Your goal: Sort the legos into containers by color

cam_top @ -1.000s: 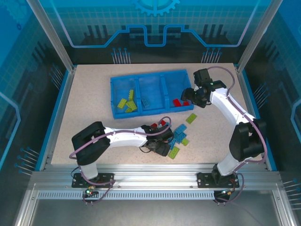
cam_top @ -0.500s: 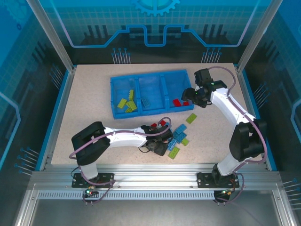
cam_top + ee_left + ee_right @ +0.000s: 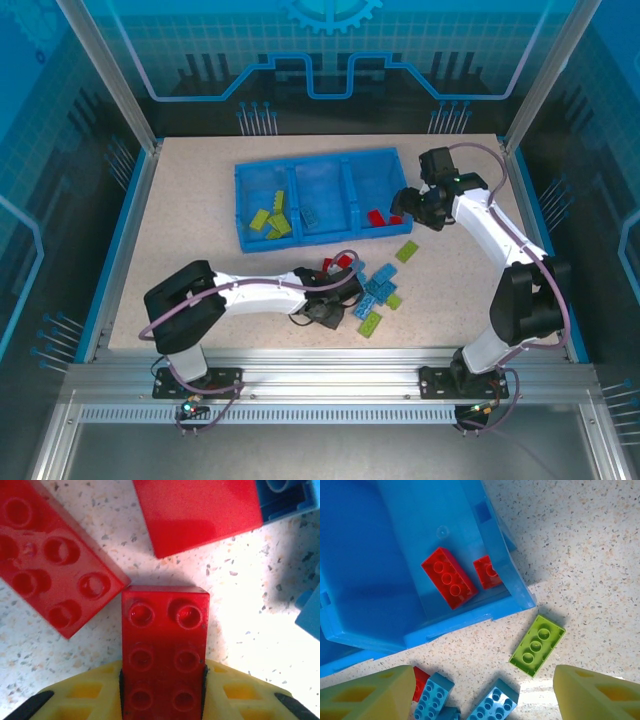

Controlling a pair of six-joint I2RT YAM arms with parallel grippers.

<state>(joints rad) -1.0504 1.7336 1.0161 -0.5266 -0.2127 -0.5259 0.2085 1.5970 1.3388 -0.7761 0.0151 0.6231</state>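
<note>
Nudged the left gripper [image 3: 325,303] a bit leftward at the edge of the loose pile [image 3: 378,290] since a second ago, and eased the right gripper [image 3: 415,200] slightly rightward by the blue tray [image 3: 240,205].

Left wrist cam: red lego [image 3: 164,645] pinched lengthwise between the yellow fingers [image 3: 85,697], apparently down at table level, corner right up against another red brick [image 3: 55,560]. Probably grabbed by the long sides to pull it clear of the neighbours.

Right side: spread wide open, holding nothing, hanging over the right compartment [image 3: 395,540] with two red bricks [image 3: 449,577] inside and a lime brick [image 3: 537,645] on the table just outside. Guessing kept open to drop onto the lime one next.

Plenty of blues, limes and reds left to sort.
</note>
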